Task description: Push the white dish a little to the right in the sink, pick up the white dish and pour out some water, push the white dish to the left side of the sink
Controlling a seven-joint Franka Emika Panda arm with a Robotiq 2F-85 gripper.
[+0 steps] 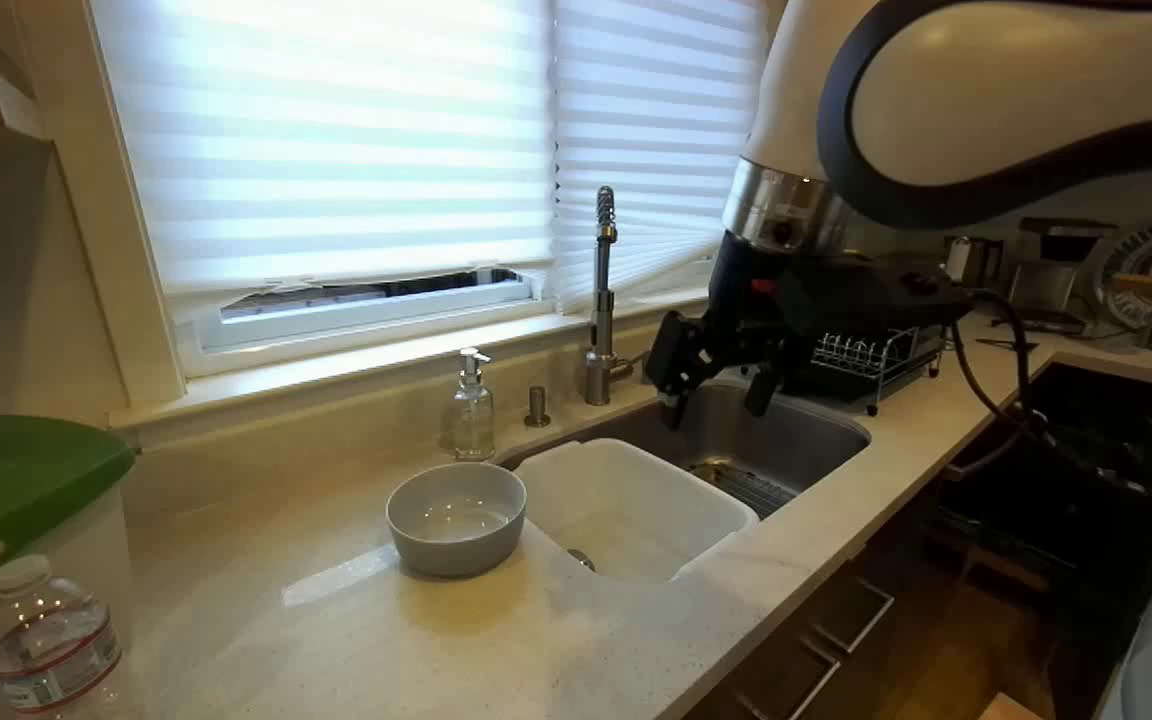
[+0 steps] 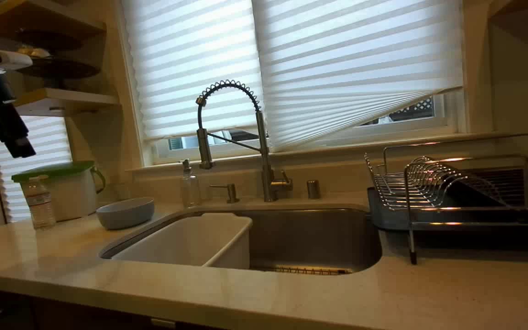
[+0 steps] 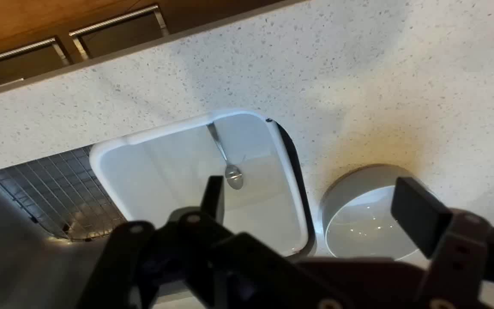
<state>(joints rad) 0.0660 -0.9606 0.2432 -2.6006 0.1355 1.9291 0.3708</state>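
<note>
In one sink [image 2: 310, 238], one white dish [image 2: 190, 238] with one spoon [image 3: 234, 176]; higher, one pincer [image 3: 314, 202], spread.

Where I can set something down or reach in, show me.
Bare: counter between bowl and water bottle, and in front of the sink; to reach in, over the grid beside the dish. Crowded: behind the sink, by faucet and pump bottle.

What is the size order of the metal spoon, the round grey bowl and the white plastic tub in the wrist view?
1. White plastic tub
2. Round grey bowl
3. Metal spoon
The claw partly hides the first two.
</note>
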